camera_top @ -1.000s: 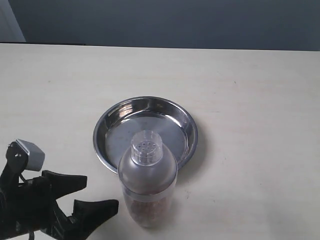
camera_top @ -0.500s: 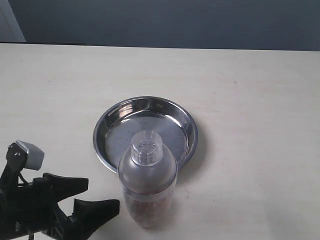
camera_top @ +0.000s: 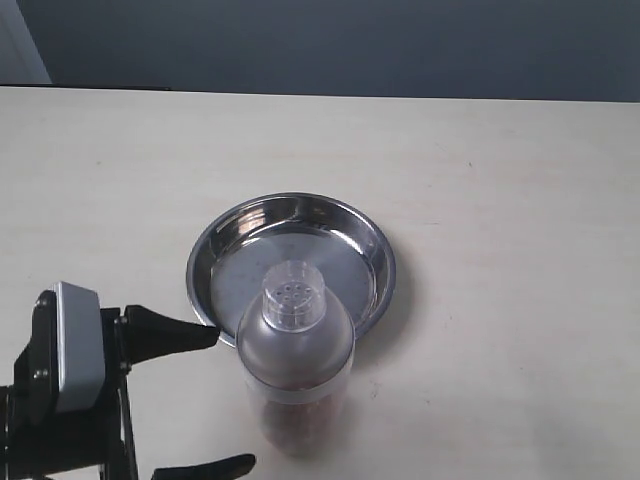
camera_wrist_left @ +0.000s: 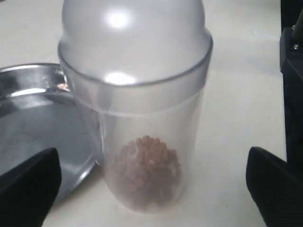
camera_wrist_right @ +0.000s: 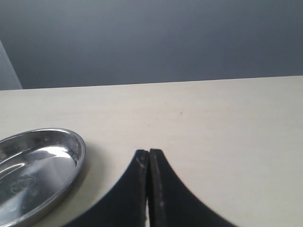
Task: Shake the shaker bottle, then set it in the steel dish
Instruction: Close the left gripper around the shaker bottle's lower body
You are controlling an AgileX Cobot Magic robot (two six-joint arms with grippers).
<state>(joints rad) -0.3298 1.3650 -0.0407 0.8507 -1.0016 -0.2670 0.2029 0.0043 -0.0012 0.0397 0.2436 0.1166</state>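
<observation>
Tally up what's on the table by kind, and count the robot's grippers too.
Shaker bottle: 1
Steel dish: 1
Grippers: 2, the left gripper and the right gripper
Total: 4

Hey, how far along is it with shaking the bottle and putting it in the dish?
Nothing looks done: the shaker bottle stands on the table beside the steel dish, not in it. In hand: the left gripper, open, faces the bottle without touching. Left: grasp, shake, set in dish.

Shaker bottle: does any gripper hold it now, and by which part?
Nothing is held. The open left gripper faces the shaker bottle without touching it; the right gripper is shut, empty.
</observation>
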